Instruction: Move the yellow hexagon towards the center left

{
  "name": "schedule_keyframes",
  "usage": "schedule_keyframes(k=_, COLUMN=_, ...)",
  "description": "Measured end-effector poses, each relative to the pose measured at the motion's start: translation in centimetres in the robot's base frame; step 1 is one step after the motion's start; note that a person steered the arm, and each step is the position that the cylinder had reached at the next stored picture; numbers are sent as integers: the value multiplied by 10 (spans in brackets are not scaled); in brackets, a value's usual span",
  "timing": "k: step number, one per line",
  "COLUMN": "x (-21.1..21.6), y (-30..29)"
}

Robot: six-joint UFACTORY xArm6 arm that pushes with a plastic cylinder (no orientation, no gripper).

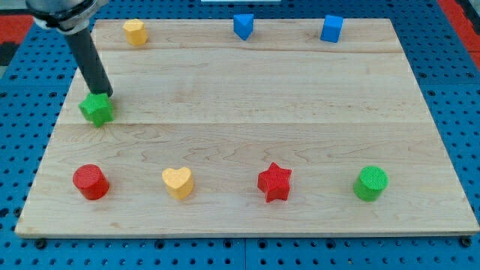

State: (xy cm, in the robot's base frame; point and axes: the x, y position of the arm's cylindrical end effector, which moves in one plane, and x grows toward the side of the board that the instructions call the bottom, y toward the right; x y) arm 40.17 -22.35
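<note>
The yellow hexagon (pixel 135 31) sits near the board's top left corner. My tip (pixel 103 94) is at the view's left, well below the hexagon, touching the top of a green star (pixel 97 109). The dark rod slants up and left from the tip to the arm at the view's top left corner.
A blue block (pixel 243 25) of unclear shape and a blue cube (pixel 331 28) sit along the top edge. A red cylinder (pixel 91 181), a yellow heart (pixel 178 182), a red star (pixel 274 182) and a green cylinder (pixel 370 183) line the bottom. The wooden board (pixel 255 120) lies on a blue pegboard.
</note>
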Motion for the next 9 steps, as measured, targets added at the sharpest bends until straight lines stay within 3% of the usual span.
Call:
schedule_keyframes(k=2, x=37, y=1)
schedule_keyframes(k=3, x=-31, y=20)
schedule_keyframes(k=4, x=-97, y=117)
schedule_keyframes(k=5, x=-181, y=121)
schedule_keyframes(k=6, x=-209, y=68)
schedule_keyframes(k=8, x=-149, y=-18)
schedule_keyframes(k=9, x=-159, y=-6)
